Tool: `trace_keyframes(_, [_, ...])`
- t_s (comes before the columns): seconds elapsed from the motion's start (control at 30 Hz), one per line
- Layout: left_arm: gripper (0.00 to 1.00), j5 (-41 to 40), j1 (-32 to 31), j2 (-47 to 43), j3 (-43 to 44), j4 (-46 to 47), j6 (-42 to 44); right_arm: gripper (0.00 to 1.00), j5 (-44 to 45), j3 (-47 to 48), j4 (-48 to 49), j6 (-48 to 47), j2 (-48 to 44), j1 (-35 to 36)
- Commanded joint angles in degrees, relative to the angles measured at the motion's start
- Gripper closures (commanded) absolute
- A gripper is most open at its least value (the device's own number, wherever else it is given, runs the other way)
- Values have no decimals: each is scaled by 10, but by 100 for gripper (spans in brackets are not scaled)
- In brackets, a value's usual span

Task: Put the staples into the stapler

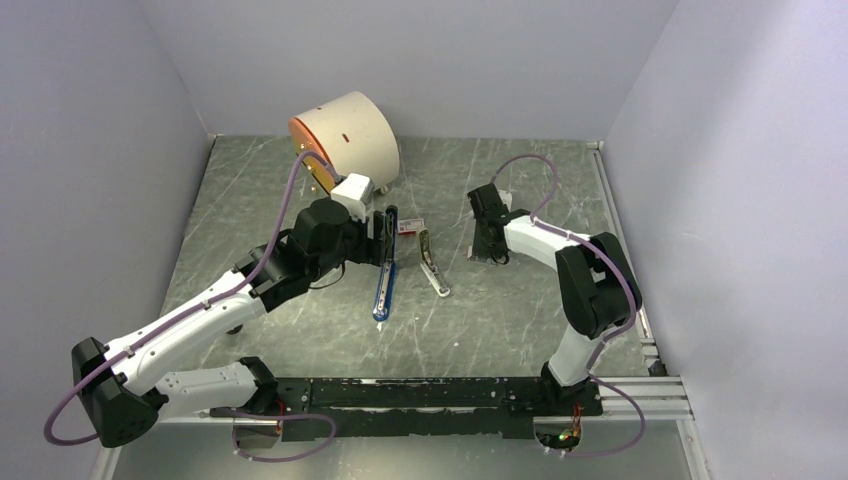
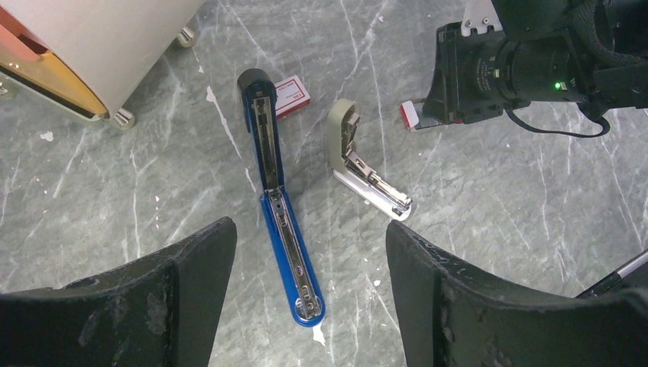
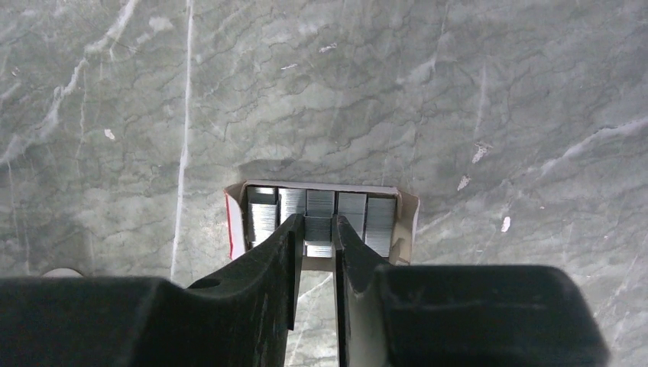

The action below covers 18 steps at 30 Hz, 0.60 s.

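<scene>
- Pinching calls for care: the staples (image 3: 319,229) look light, stiff, brittle at the joins; grip the strip's flat sides mid-length.
- Right gripper (image 3: 315,223), nearly closed, nips one strip inside the open staple box (image 3: 407,218), well right of the stapler (image 2: 277,195).
- Left gripper (image 2: 309,233) hangs spread wide above the stapler, empty.

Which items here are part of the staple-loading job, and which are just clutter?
Job: blue stapler, lying open; staples pinched between the right fingers; their open box.
Lying about: grey-green stapler; small red box; beige drum on castors.
</scene>
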Motion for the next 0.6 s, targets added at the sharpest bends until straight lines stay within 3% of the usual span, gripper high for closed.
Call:
trace_keyframes(0.0, [24,-14,0,-5,1,0,-4,78,17,15,-3,4,9,-4])
trace_keyframes(0.2, [24,-21,1,-2,1,-3,-8,79,23,14,-10,-1,-31,-5])
trace_keyframes(0.57, [24,-28,1,0,3,-3,-9,78,-48,-21,-31,13,-99,7])
